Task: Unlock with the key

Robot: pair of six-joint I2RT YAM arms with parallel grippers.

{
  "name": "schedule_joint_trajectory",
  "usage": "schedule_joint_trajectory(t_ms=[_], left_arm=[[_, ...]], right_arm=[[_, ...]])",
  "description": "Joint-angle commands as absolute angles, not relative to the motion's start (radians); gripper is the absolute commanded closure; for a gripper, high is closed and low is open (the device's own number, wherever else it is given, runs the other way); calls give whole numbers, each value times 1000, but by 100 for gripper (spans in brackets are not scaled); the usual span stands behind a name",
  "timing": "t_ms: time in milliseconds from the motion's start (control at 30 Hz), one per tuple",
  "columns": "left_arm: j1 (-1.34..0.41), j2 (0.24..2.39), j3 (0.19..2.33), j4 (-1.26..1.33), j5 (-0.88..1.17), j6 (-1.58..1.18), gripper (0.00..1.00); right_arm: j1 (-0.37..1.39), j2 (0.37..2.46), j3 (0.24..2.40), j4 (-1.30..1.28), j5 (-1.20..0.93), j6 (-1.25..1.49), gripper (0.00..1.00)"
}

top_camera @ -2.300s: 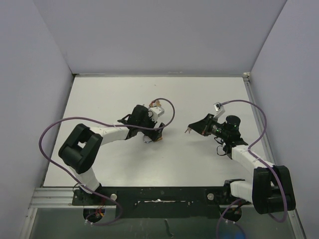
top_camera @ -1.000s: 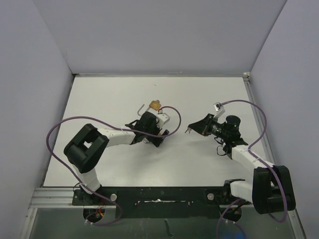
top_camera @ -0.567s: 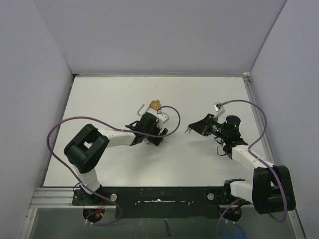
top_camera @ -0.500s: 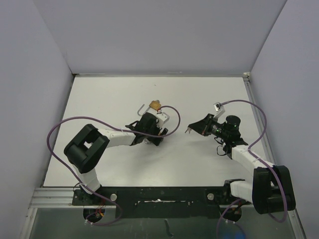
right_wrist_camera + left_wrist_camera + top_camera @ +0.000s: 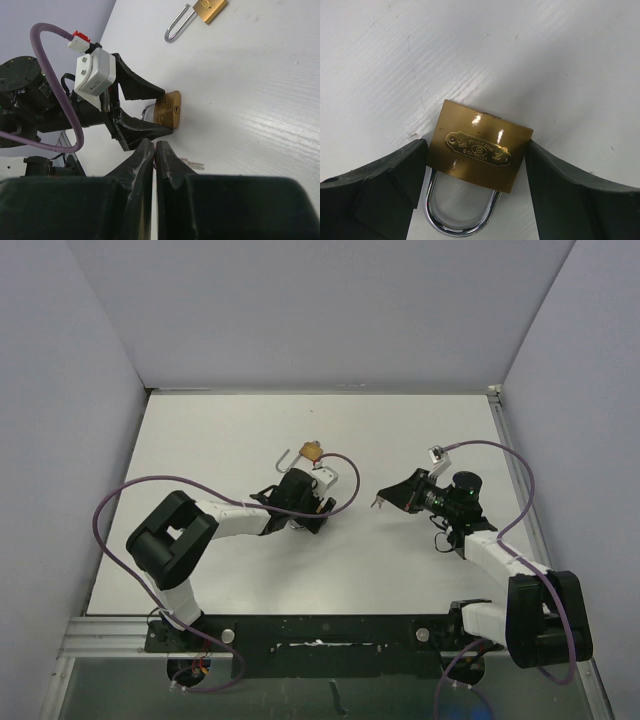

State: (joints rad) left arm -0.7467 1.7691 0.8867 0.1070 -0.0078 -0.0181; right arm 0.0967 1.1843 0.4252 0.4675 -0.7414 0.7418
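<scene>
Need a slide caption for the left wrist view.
Left hand grips the brass padlock by its sides, shackle toward the wrist, on the white table.

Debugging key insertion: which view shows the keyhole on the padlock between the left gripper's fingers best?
Right wrist: the keyhole faces that camera. Left wrist shows only the padlock's engraved face and shackle; from the top the left gripper hides it.

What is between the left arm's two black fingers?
A brass padlock sits between the fingers of the left gripper. Both fingers touch its sides, and it lies on the white table. The left wrist view shows this best.
</scene>
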Motion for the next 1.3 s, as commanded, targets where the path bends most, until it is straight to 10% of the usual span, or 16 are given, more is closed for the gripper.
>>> schedule_joint_trajectory(t_ms=[0, 1267], left_arm=[[-767, 1679, 837, 161, 25, -49, 100], [-852, 1736, 463, 1431, 133, -137, 100]], right_arm=[[91, 1196, 448, 506, -744, 735, 100], [391, 1172, 328, 819, -220, 876, 100]])
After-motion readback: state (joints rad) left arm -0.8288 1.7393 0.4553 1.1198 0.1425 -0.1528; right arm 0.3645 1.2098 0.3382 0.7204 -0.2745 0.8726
